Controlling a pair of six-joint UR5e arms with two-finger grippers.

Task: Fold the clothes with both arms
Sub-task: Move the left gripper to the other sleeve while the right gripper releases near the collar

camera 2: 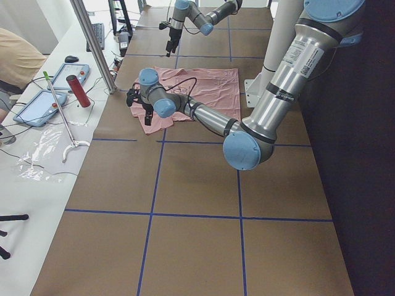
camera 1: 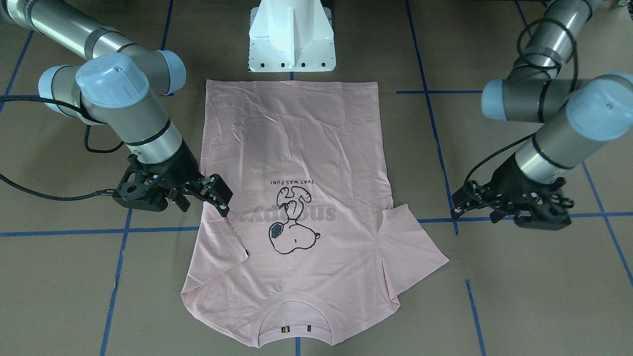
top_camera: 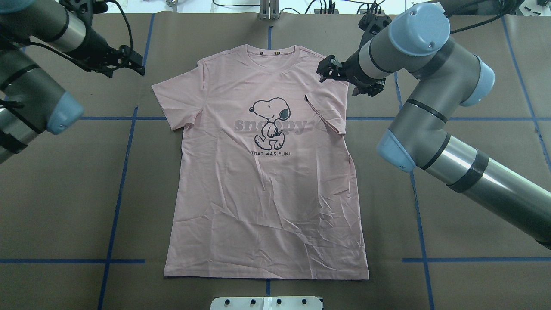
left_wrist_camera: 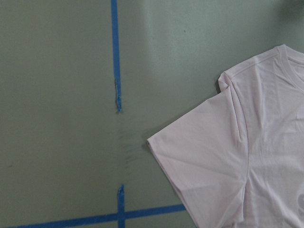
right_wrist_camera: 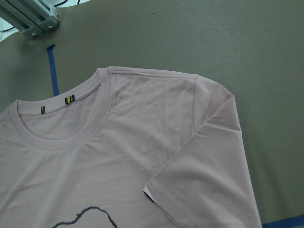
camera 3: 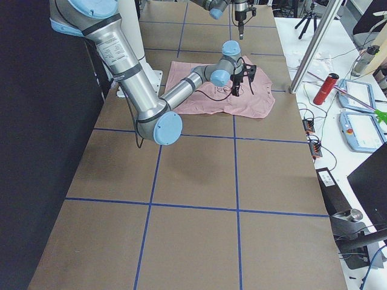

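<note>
T-shirt (top_camera: 267, 193) lies flat on table (top_camera: 64, 193), print up. Right sleeve (top_camera: 329, 107) folded inward; right gripper (top_camera: 323, 71) above it, jaws released. Left gripper (top_camera: 140, 65), released, poised beside left sleeve (top_camera: 172, 103), probably fold 2.

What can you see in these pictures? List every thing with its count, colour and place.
T-shirt: one, pale pink, flat mid-table, one sleeve folded inward.
table: one, brown, beneath everything.
tape lines: several, blue, gridding the table.
pedestal base: one, white, at the shirt's hem.
cylinder: one, red, on the side bench.
person: one, tan sleeve, beside that bench.
left arm and right arm: two, silver-grey, flanking the shirt.
left gripper: one, black, beside the spread sleeve.
right gripper: one, black, by the folded sleeve.
</note>
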